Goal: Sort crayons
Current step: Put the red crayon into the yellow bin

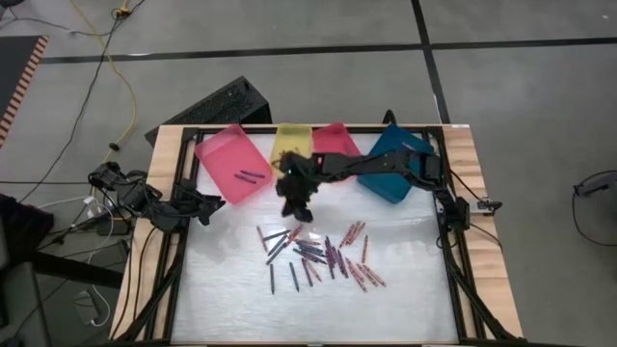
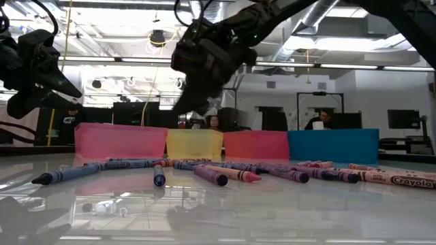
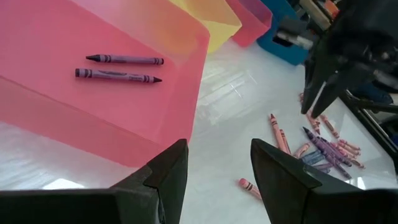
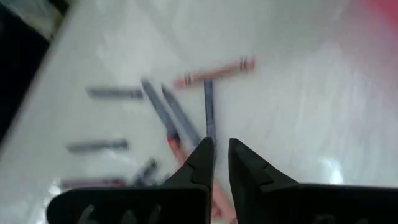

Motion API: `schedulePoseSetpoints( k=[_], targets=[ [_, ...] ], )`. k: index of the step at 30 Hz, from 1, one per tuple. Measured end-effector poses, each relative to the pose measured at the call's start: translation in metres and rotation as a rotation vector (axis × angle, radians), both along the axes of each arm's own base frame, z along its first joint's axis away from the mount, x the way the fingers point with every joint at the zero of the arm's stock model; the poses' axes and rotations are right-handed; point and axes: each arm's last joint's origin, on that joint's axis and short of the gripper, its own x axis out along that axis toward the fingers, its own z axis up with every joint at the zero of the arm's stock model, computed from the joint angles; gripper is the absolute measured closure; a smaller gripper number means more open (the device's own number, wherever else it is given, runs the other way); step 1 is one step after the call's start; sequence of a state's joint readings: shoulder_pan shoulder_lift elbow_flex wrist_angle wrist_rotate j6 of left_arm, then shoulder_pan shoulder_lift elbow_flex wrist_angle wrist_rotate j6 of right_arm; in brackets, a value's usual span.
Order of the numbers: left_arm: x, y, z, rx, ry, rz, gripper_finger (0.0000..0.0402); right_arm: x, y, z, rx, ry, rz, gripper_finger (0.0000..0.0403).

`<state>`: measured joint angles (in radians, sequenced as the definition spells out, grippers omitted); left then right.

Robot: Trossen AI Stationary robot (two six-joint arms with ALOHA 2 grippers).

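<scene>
At the table's (image 1: 222, 289) middle, thin crayons (image 1: 318, 253) in purple, pink and dark blue lie scattered; right gripper (image 1: 297, 207) nearly pressed together, empty, above them; left gripper (image 1: 207, 205) spread.

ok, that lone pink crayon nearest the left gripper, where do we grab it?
Just off mid-length, from straight above, jaws closing across its thin width. The pink crayon lies flat on the table, a dark blue crayon's end close against its middle, so only one long side looks fully free; its ends give little to pinch.
</scene>
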<state>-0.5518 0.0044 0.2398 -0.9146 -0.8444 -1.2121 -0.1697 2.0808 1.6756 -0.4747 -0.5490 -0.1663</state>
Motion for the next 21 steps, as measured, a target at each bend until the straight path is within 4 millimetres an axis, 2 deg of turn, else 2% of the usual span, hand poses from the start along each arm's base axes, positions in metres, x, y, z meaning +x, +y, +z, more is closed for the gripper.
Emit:
schedulePoseSetpoints(
  k=[3,11,16,21],
  targets=[
    [0.000,0.000,0.000,0.000,0.000,0.001,0.0236,-0.001,0.007,-0.003,-0.047,0.027,0.005,0.0353],
    [0.000,0.000,0.001,-0.002,-0.014,0.009,0.0236,-0.004,0.007,-0.005,-0.112,0.033,0.065,0.0351],
    [0.001,-0.001,0.002,-0.012,-0.012,-0.020,0.0236,-0.012,0.008,-0.012,-0.285,0.086,0.158,0.0340],
    [0.002,-0.002,0.002,-0.021,-0.003,-0.051,0.0236,-0.015,0.016,-0.015,-0.444,0.120,0.236,0.0314]
  ],
)
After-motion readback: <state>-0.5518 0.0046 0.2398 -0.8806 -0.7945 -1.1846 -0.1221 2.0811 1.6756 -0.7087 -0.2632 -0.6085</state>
